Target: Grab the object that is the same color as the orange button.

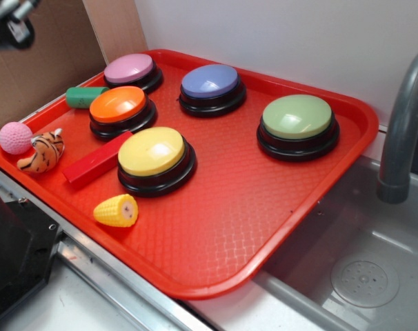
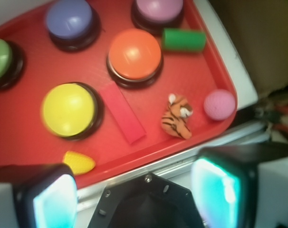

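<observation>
The small orange tiger toy (image 1: 42, 152) lies on the red tray (image 1: 264, 207) near its left corner, beside the pink ball (image 1: 15, 137). In the wrist view the tiger (image 2: 177, 118) sits between the red block (image 2: 122, 114) and the pink ball (image 2: 218, 104). The orange button (image 1: 118, 107) stands just behind it, and also shows in the wrist view (image 2: 135, 54). My gripper (image 2: 137, 197) hangs high above the tray's near edge, jaws wide apart and empty. In the exterior view only a bit of it (image 1: 10, 21) shows at the top left corner.
On the tray stand pink (image 1: 131, 70), blue (image 1: 210, 85), green (image 1: 296, 121) and yellow (image 1: 152, 155) buttons, a green cylinder (image 1: 85, 96), a red block (image 1: 96, 161) and a yellow corn cob (image 1: 116, 210). A sink with a grey tap (image 1: 402, 131) lies right.
</observation>
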Robot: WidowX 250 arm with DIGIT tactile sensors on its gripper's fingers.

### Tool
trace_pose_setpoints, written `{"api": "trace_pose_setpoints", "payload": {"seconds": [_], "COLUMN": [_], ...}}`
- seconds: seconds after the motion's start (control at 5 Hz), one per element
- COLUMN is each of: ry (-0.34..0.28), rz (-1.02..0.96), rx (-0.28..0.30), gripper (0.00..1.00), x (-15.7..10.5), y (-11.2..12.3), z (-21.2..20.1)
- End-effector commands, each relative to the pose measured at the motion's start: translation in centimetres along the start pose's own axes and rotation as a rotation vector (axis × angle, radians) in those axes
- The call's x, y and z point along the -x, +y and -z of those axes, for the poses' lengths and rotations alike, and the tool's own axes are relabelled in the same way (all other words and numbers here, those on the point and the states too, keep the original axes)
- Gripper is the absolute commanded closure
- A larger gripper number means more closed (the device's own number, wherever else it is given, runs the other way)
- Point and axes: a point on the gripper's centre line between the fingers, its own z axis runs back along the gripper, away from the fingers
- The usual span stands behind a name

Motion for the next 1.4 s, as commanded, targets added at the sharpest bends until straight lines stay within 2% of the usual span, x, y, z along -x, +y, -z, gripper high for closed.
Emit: {"api": "trace_pose_setpoints", "payload": {"seconds": [0.0,0.2,0.4,0.8,1.0,1.2], "ry": [-0.05,-0.074,-0.089,-0.086,-0.064,-0.079], "rz": [-0.189,-0.246,-0.301,-0.341,-0.287,-0.283], "rx": [-0.019,-0.021,-0.069,-0.086,-0.11,-0.103], "gripper": [0.0,0.0,0.0,0.0,0.0,0.87], "x": [-1.6,-2.1,-2.3,-2.8,-3.0,-2.9], "y": [2.5,3.0,3.4,3.4,3.3,3.4], "z": [5.1,7.9,9.9,13.1,14.4,14.9]}}
